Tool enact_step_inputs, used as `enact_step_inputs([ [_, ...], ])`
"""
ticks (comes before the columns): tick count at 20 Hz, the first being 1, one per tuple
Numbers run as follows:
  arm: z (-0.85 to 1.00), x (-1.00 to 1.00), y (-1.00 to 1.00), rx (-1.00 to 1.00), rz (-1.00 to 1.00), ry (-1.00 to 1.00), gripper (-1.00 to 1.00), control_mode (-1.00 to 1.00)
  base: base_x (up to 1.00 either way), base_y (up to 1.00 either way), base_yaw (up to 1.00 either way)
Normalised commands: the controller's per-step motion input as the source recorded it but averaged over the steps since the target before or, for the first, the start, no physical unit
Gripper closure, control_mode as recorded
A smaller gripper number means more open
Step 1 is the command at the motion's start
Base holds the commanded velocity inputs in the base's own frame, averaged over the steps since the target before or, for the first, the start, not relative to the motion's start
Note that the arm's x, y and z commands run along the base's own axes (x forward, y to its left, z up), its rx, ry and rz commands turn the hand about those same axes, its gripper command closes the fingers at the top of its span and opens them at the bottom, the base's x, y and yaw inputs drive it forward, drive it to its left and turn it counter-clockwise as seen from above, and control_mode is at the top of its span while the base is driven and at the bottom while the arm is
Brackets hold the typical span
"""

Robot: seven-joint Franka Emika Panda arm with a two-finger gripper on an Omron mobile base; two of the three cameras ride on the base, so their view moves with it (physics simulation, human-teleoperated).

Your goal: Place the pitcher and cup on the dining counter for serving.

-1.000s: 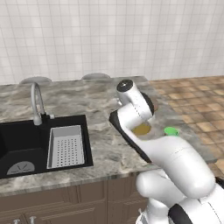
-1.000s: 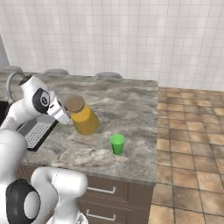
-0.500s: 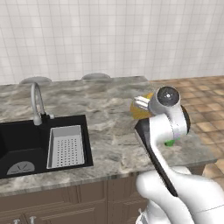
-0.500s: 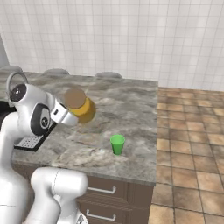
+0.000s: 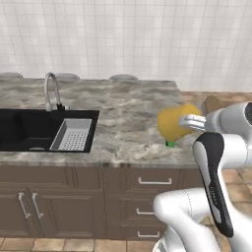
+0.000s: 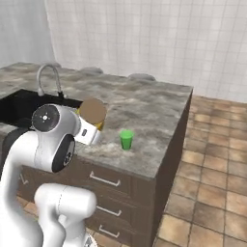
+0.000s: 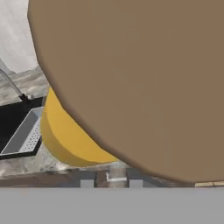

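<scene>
I hold the pitcher [image 5: 176, 123] tilted on its side in the air over the right end of the dining counter [image 5: 123, 108]. My gripper [image 5: 193, 120] is shut on its neck, just below the brown cork lid [image 5: 212, 104]. In the right base view the cork lid [image 6: 92, 111] faces the camera in front of my hand [image 6: 87, 134]. In the hand view the lid [image 7: 140, 78] looms large, with the orange body [image 7: 70, 140] behind it. The green cup [image 6: 126, 139] stands upright on the counter [image 6: 154, 101]. Its lower edge [image 5: 171, 143] peeks out under the pitcher.
A black sink [image 5: 29, 128] with a perforated grey drainer [image 5: 74, 135] and a curved faucet [image 5: 51, 91] lies at the counter's left. Dark drawers and cabinet doors [image 5: 74, 197] front the counter. Tiled floor [image 6: 212, 183] spreads to the right of the counter's end.
The left base view has drawn back from the counter, so more of its cabinet front now shows. The arm has swung right with the pitcher, lifting and tilting it. The cup stays put.
</scene>
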Motion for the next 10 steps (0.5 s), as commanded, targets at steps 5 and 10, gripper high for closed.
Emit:
enact_step_inputs([
  [5, 0.0, 0.0, 0.0, 0.0, 0.0, 0.0, 1.0, 1.0, -0.69, -1.0, 0.29],
  [10, 0.0, 0.0, 0.0, 0.0, 0.0, 0.0, 1.0, 1.0, -0.21, -1.0, 0.16],
])
